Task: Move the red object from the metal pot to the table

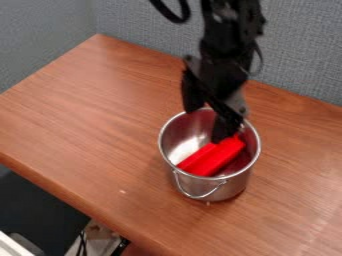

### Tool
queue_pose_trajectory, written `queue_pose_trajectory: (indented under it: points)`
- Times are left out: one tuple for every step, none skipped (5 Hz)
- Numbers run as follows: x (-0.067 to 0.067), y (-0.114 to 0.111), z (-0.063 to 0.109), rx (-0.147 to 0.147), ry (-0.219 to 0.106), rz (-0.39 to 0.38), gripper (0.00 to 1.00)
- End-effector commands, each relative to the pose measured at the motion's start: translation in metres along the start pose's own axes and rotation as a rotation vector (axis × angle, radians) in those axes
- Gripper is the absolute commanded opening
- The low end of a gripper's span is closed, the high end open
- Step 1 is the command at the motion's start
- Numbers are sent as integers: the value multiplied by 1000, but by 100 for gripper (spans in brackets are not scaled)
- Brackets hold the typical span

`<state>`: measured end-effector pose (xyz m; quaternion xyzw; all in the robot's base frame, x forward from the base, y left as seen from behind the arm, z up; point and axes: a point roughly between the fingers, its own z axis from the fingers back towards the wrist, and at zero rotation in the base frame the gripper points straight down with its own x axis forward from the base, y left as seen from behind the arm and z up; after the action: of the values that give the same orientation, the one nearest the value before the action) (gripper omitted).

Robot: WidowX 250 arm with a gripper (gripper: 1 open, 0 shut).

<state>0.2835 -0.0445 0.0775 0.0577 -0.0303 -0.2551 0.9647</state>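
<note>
The red object [214, 157] lies flat and slanted inside the metal pot [210, 183], which stands on the reddish-brown table [80, 100] near its front right. My gripper [214, 112] hangs open and pointing down at the pot's far rim. Its fingertips reach just inside the pot, above the far end of the red object. Nothing sits between the fingers. Whether a fingertip touches the red object I cannot tell.
The table's front edge [107, 215] runs diagonally across the lower left of the view, with dark floor beyond it. A grey wall [54, 30] stands behind the table's left side.
</note>
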Motion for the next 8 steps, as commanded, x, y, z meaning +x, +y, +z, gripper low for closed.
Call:
queue_pose_trajectory:
  points:
    - [11, -7, 4, 15, -39, -27, 100]
    - [9, -8, 1, 3, -31, -28, 100]
    - [9, -17, -17, 30, -2, 61, 100]
    - [9, -13, -18, 76, 0, 192, 100]
    - [10, -21, -36, 106, 22, 278, 100]
    - [9, 6, -45, 97, 5, 200, 100]
    - [5, 34, -49, 83, -9, 132, 100]
    - [-2, 25, -49, 48, -46, 108, 100]
